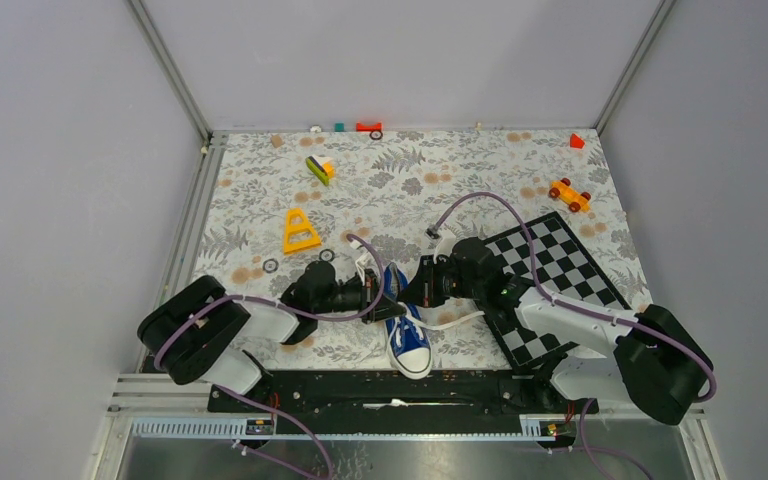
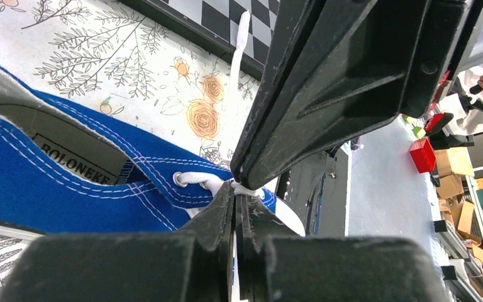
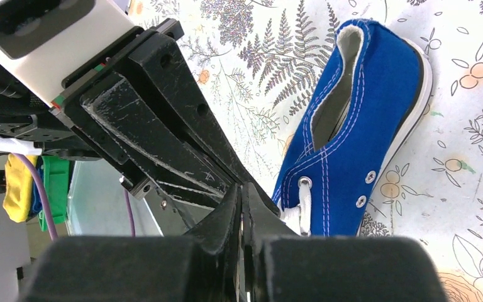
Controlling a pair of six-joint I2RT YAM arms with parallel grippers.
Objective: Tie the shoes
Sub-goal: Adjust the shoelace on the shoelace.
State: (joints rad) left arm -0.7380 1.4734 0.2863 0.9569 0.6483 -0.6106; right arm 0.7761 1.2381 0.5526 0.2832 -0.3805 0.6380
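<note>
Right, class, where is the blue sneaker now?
In the top view, the blue sneaker lies near the near edge between the left hand and right hand, left of the checkerboard.

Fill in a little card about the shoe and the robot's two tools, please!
Shoe: blue sneaker with a white sole, on the flowery table, toe toward the arms' bases
Laces: loose, not tied
Left tool: shut on a white lace next to an eyelet
Right tool: shut, its tip meeting the left tool over the shoe; I cannot tell if it pinches a lace
Nearby: checkerboard to the shoe's right
</note>
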